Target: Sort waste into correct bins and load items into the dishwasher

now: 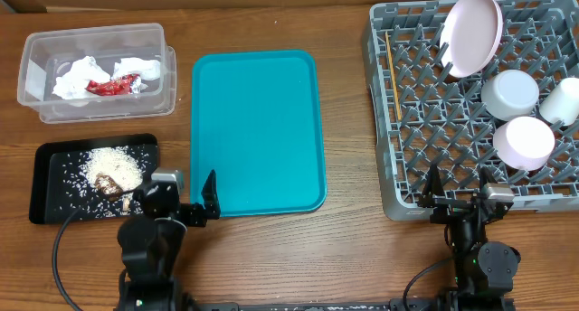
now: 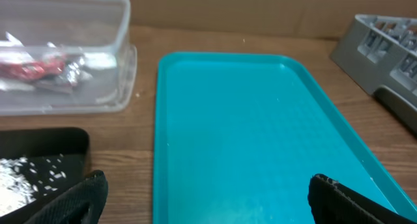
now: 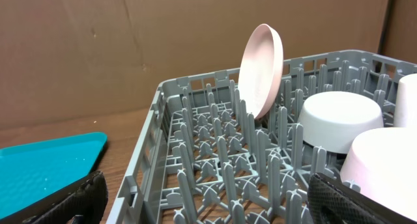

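Note:
The clear tub [image 1: 95, 71] holds crumpled white napkins [image 1: 77, 76] and a red wrapper [image 1: 113, 86]. The black tray [image 1: 54, 180] holds rice grains [image 1: 113, 162] and a brown lump [image 1: 109, 184]. The grey dish rack [image 1: 398, 121] holds a large pale plate on edge [image 1: 471, 32], an upturned grey bowl [image 1: 509, 94], a pinkish dish [image 1: 524, 141], a white cup [image 1: 563, 101] and a wooden stick [image 1: 393, 71]. My left gripper [image 1: 188, 201] is open and empty at the teal tray's near left corner. My right gripper [image 1: 461, 189] is open and empty at the rack's near edge.
A large teal tray [image 1: 258, 130] lies between the bins and the rack, with nothing on it. Brown cardboard stands along the table's back. The left wrist view shows the teal tray [image 2: 247, 120], the tub [image 2: 65, 55] and the rack's corner [image 2: 384, 48].

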